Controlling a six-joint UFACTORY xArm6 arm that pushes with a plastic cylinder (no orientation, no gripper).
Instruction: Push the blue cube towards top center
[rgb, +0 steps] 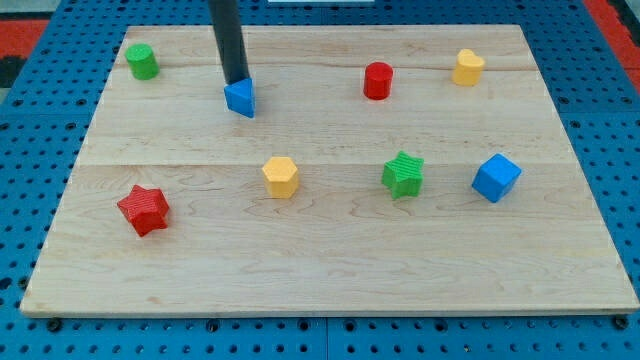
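The blue cube sits on the wooden board at the view's right, a little below the middle height. My tip is far from it, at the upper left, touching the top edge of a small blue wedge-shaped block. The dark rod rises from the tip out of the view's top.
A green cylinder stands at the top left, a red cylinder and a yellow block at the top right. A red star, a yellow hexagonal block and a green star lie across the middle row.
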